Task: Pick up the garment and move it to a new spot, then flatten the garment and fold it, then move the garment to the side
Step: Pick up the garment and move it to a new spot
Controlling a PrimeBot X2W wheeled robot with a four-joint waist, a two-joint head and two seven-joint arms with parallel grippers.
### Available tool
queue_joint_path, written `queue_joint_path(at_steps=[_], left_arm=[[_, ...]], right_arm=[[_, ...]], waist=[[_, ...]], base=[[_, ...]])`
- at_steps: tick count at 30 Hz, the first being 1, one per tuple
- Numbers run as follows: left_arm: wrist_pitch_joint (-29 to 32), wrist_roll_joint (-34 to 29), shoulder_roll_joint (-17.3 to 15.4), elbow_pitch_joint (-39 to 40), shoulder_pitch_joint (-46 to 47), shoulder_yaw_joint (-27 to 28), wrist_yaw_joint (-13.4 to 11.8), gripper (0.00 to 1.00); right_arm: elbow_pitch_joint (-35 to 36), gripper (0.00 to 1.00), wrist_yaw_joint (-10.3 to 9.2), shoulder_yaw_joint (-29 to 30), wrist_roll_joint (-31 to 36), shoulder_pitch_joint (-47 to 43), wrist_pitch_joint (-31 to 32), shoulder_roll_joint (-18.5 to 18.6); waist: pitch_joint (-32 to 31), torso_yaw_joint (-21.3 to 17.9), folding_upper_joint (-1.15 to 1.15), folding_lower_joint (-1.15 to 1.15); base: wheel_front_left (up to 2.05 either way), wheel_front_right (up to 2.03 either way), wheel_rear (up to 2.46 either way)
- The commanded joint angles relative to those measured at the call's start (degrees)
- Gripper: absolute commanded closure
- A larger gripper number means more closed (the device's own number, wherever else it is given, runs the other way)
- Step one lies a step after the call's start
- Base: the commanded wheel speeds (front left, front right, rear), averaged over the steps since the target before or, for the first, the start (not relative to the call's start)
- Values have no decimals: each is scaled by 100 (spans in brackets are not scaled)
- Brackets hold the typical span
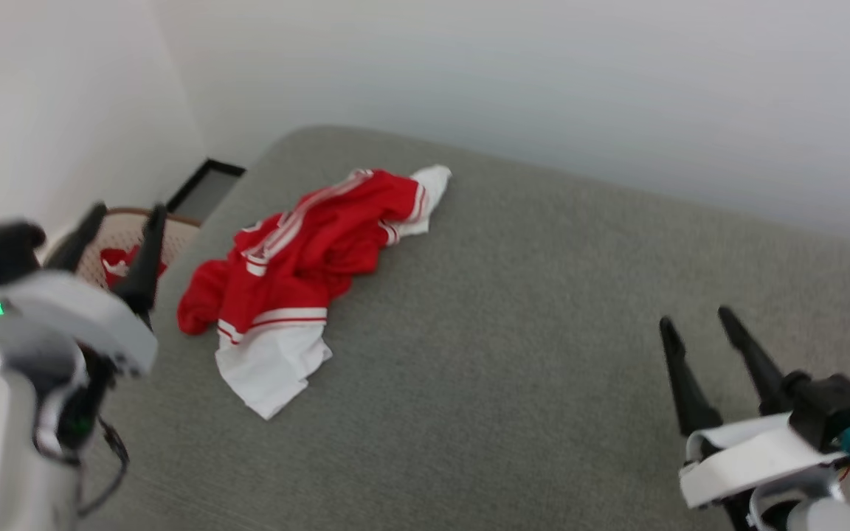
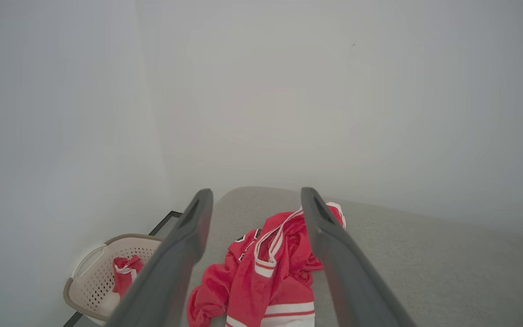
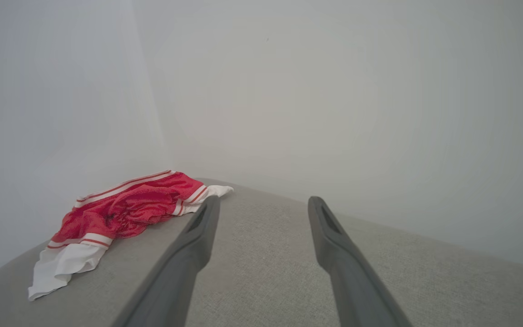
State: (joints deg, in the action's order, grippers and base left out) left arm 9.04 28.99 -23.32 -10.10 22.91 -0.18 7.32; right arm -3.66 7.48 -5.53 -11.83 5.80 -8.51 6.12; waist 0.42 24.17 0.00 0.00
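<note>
The garment [image 1: 299,265], a red shirt with white sleeves and red-and-white striped trim, lies crumpled on the left part of a grey surface [image 1: 543,332]. My left gripper [image 1: 124,212] hovers open at the surface's left edge, just left of the garment, with nothing between its fingers. In the left wrist view the garment [image 2: 266,272] shows between and below the spread fingers of that gripper [image 2: 257,195]. My right gripper [image 1: 696,318] stands open over the surface's right side, well away from the garment. The right wrist view has the garment [image 3: 125,213] to the left of the open right gripper [image 3: 263,202].
A beige perforated basket [image 1: 111,240] with red cloth inside stands on the floor left of the surface, also seen as the basket [image 2: 96,272] in the left wrist view. Pale walls [image 1: 543,88] close in behind and to the left.
</note>
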Motion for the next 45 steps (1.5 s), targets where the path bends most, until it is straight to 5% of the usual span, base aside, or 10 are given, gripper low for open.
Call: queue_joint_path(at_steps=[1,9,19,27,34,35,36,37,45], left_arm=[[172,183,-96,-151,316,-92,16,0],[1468,1238,-713,-1120,1620,-696,23,0],[2961,1694,-781,-2629,2744,-944,-143,0],[3233,1585,-747,-3438,3037,-1131,-221,0],[2987,1544,-391,-4177,3054,-1346,-124,0],[2934,1561,-358,-4259,3075,-1340,-109,29],[2865,1540,-352,-4322,3101,-1367,-96,80],[2806,1523,-366,-4375,3132,-1373,-80,100],[2284,1409,-808,-4283,3569,-1405,-9,100]], right_arm=[[107,0,2,25,66,172,51,77],[559,0,2,46,110,581,231,228],[911,0,2,39,145,891,329,367],[1071,0,2,62,126,1007,397,436],[1128,0,2,102,147,1009,450,422],[1117,0,2,110,158,998,456,419],[1105,0,2,121,160,983,458,414],[1092,0,2,130,160,968,458,408],[912,0,2,207,88,794,363,341]], waist=[[1080,-751,0,0],[2094,-1214,0,0],[2869,-1534,0,0],[3139,-1649,0,0],[3175,-1663,0,0],[3150,-1652,0,0],[3120,-1637,0,0],[3082,-1619,0,0],[2572,-1412,0,0]], base=[[0,0,0],[0,0,0],[0,0,0],[0,0,0],[0,0,0],[0,0,0],[0,0,0],[0,0,0],[0,0,0]])
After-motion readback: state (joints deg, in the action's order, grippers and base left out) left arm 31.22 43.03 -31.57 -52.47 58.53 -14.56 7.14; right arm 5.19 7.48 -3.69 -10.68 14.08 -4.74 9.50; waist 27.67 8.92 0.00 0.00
